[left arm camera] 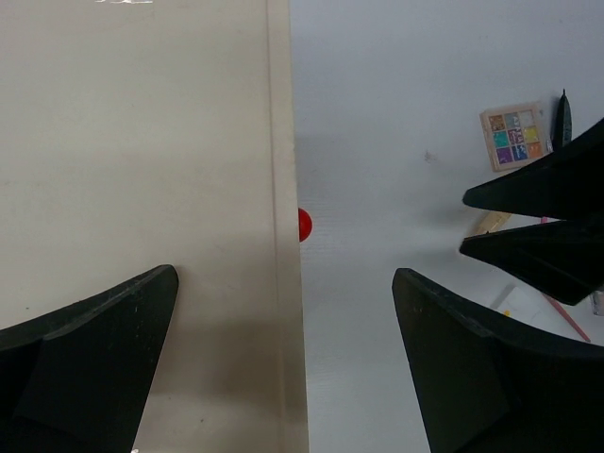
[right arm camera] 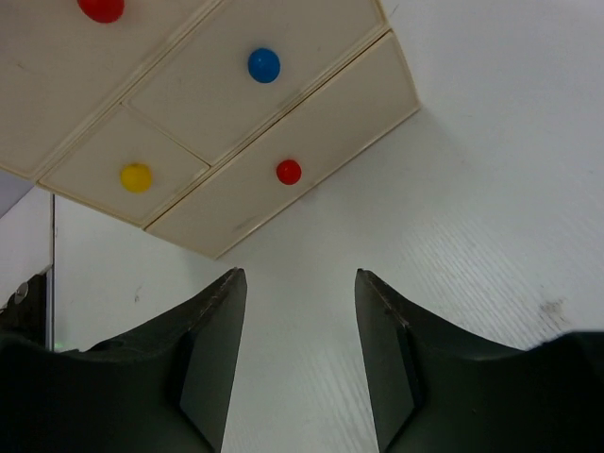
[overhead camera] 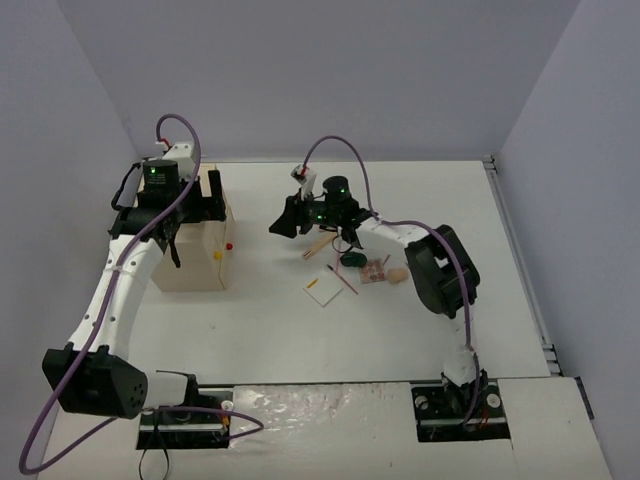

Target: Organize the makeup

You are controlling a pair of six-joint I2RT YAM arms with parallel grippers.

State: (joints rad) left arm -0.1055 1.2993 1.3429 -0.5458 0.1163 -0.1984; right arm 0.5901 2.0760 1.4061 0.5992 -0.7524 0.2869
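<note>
Hovering over the top of the wooden box (overhead camera: pixel 190 262), the left gripper (left arm camera: pixel 285 279) has its fingers spread wide and holds nothing. Its wrist view looks down past the box's front edge. The right gripper (right arm camera: pixel 299 276) sits at about 3 o'clock from the box, low over the table (overhead camera: pixel 300 340). It is turned toward the drawer fronts (right arm camera: pixel 283 104), its fingers parted by a moderate gap and also empty.

The makeup (overhead camera: pixel 350 262) lies loose in a cluster at about 4 o'clock from the right gripper, well apart from the box. A white card (overhead camera: pixel 323 289) sits at the cluster's 7 o'clock edge, a beige sponge (overhead camera: pixel 397 273) at its 3 o'clock edge and a dark green compact (overhead camera: pixel 351 259) near the middle. A colourful square palette (left arm camera: pixel 514 137) shows in the left wrist view, beyond the right gripper's dark fingers.

No item is in the box, so the sorting looks barely begun, and opening a drawer seems the likely step. The red knob (right arm camera: pixel 289 171) is small and round, so a grip slightly off centre could slide off it. A pull could drag the whole box unless the left arm braces it. The grippers work close together at the box front and could knock each other. The right forearm stretches over the cluster and, if it dips, could sweep pencils and cards across the table.
</note>
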